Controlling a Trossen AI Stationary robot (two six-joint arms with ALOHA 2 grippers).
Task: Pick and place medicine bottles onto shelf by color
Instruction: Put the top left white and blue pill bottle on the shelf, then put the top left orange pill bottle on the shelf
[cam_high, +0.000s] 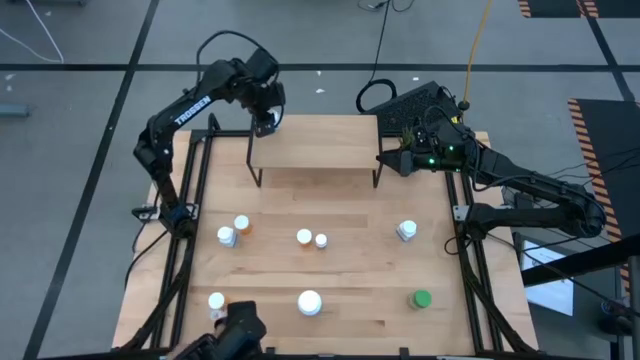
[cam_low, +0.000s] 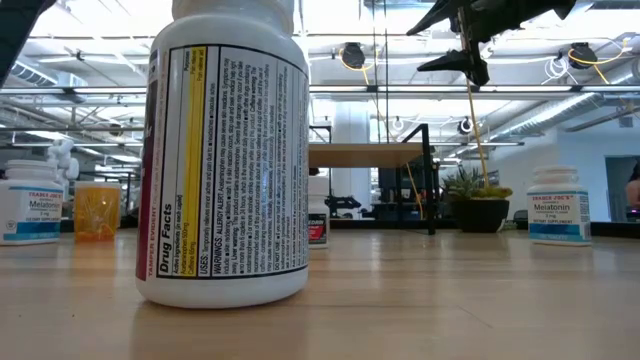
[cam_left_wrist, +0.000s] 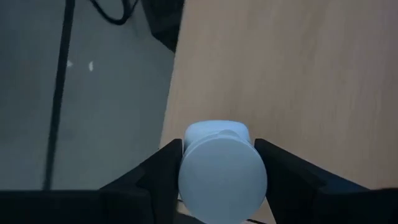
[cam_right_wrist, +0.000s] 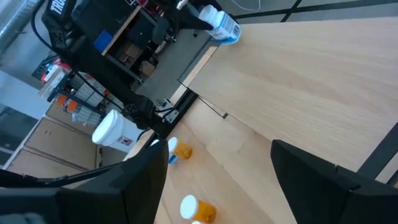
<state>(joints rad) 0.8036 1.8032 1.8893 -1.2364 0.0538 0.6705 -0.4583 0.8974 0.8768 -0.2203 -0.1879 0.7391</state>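
Note:
My left gripper (cam_high: 266, 122) is shut on a blue-white bottle with a white cap (cam_left_wrist: 222, 177), held over the far left corner of the light-wood shelf (cam_high: 315, 145). The right wrist view shows the same bottle (cam_right_wrist: 221, 26) in the left gripper. My right gripper (cam_right_wrist: 217, 180) hovers open at the shelf's right edge (cam_high: 392, 160). Several other bottles stand on their bases on the table: an orange one (cam_high: 241, 224), white ones (cam_high: 304, 237) (cam_high: 310, 302), a blue-white one (cam_high: 406, 231) and a green-capped one (cam_high: 421, 298). My left gripper pinches the blue-white bottle between its two fingers (cam_left_wrist: 158, 174), one on each side at the white cap (cam_left_wrist: 186, 180). The fingers come from above, pointing down, with the cap facing the wrist. The bottle's own body hides whether its base touches the shelf board.
A large white bottle (cam_low: 225, 150) stands close to the low camera and hides the shelf's left part. A small potted plant (cam_low: 480, 205) shows beyond the shelf's right leg. Black frame rails (cam_high: 190, 200) run along both table sides. The shelf top (cam_right_wrist: 298, 81) is bare wood.

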